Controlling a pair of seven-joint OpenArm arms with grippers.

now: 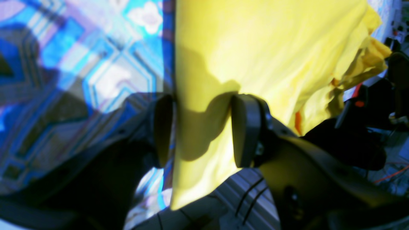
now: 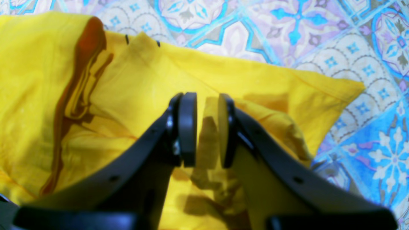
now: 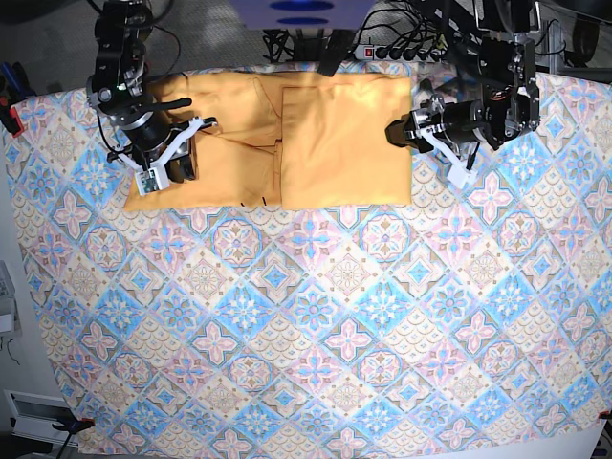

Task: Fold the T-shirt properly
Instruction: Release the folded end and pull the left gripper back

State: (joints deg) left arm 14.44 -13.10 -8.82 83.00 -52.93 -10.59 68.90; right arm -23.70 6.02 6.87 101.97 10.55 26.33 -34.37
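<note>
spanning the yellow shirt's edge [image 1: 201, 137], left claw [image 1: 201, 131] gapes; right claw [image 2: 207, 131] stands slightly parted.

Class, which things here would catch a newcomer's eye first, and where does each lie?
Probably the bright yellow T-shirt, spread half-folded along the far side of the patterned cloth. Next, the two dark grippers: the left at its smooth folded edge, the right above its rumpled end.
</note>
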